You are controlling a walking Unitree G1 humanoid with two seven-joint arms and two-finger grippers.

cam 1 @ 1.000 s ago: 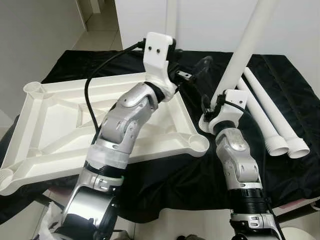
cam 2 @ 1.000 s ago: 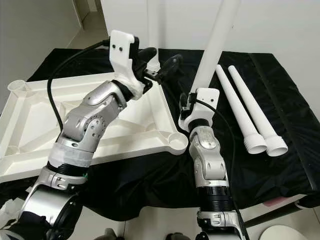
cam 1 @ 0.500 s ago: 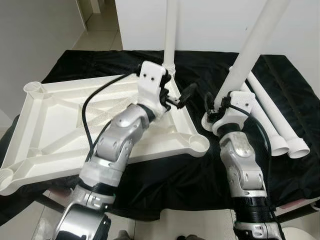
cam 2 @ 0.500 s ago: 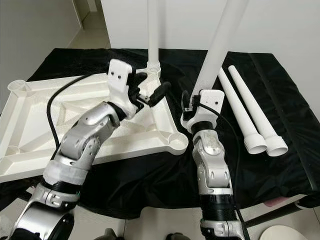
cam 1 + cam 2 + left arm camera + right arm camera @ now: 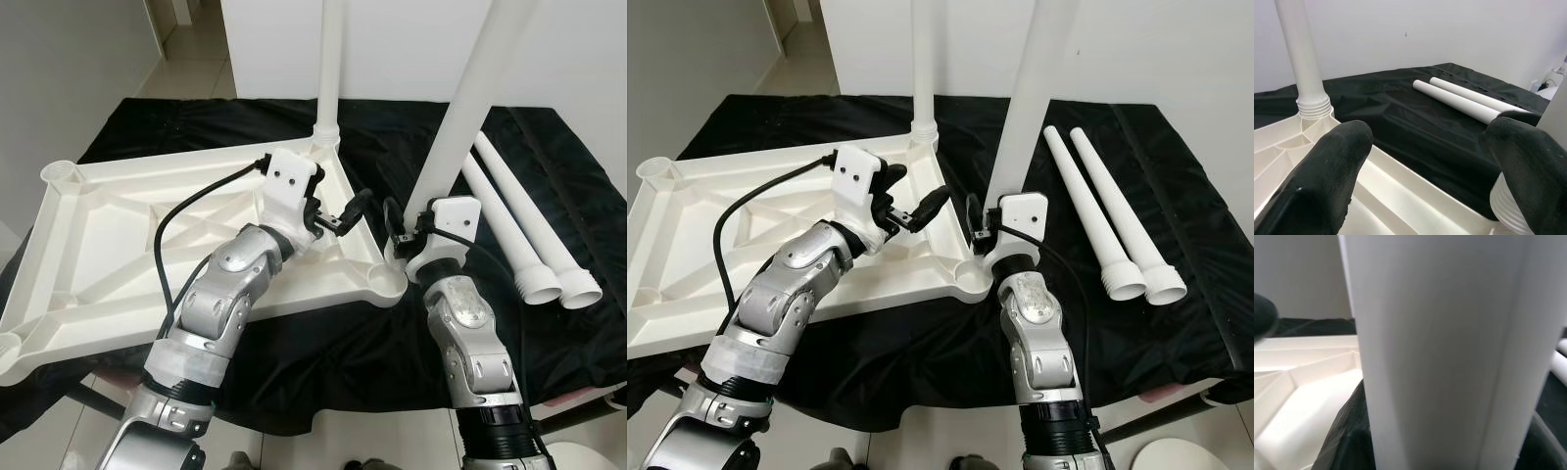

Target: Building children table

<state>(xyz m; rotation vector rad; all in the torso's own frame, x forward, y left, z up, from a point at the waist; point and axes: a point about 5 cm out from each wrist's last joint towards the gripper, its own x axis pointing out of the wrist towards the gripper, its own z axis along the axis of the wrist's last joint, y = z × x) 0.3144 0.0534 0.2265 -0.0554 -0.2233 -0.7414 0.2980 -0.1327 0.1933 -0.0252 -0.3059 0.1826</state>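
From the left eye view, a white tabletop (image 5: 118, 245) lies upside down on a counter (image 5: 323, 343) draped in black cloth. One white leg (image 5: 329, 69) stands upright in the far corner socket. The right claw (image 5: 404, 227) is clenched around a second leg (image 5: 460, 117), holding it nearly upright with its lower end at the near right corner socket (image 5: 387, 279). The left claw (image 5: 338, 211) hovers released over the tabletop's right rim. Two spare legs (image 5: 529, 230) lie side by side on the cloth to the right.

The right eye view adds pale floor (image 5: 798, 49) beyond the counter and a white wall (image 5: 1156, 49) behind.

The left wrist view shows both black fingers (image 5: 1327, 171) spread wide, with the tabletop's rim and black cloth between them.

The right wrist view shows the gripped leg up close, dark finger pads (image 5: 1347, 440) pressed against it.
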